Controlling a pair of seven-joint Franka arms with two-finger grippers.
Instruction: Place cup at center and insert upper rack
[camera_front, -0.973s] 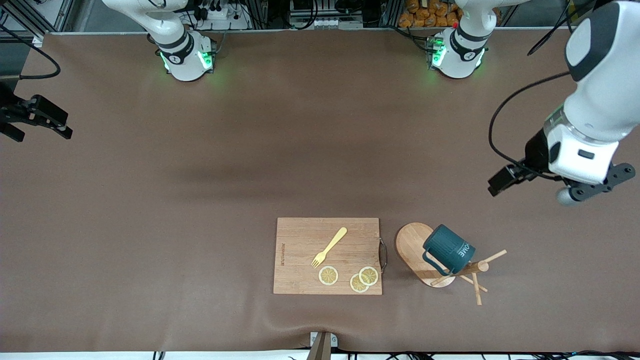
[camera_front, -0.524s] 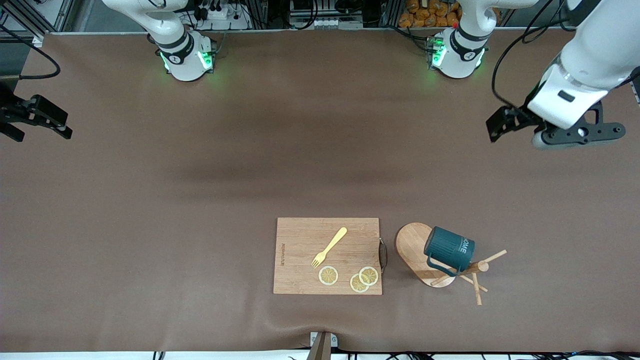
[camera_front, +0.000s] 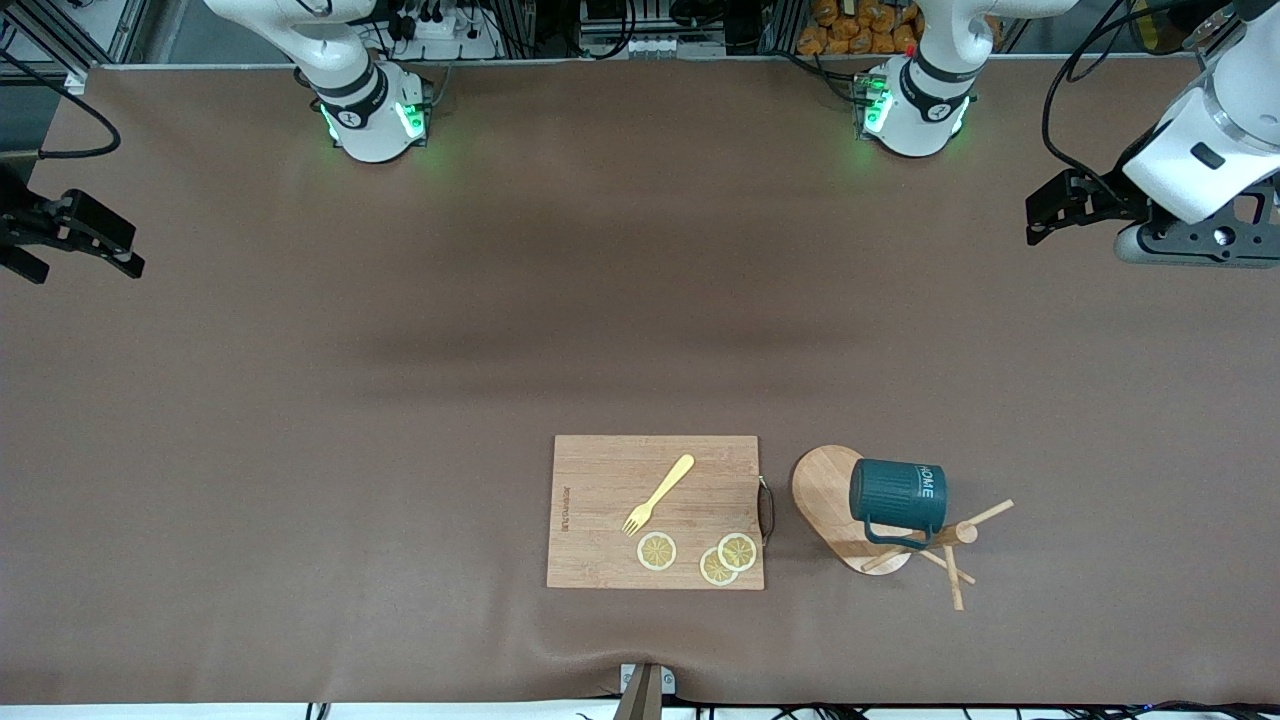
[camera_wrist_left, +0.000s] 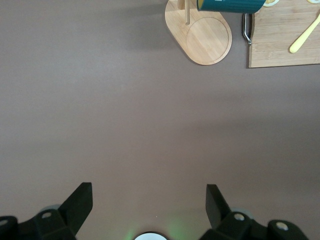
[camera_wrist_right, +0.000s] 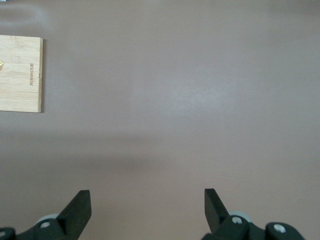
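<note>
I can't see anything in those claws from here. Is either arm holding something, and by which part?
Nothing is held. The left gripper and right gripper both have open, empty jaws over bare table. The cup hangs on the upper rack, untouched.

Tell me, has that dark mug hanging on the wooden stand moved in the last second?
Yes. The cup has swung on the upper rack; its lettered end now sits level, no longer tipped down toward the pegs.
</note>
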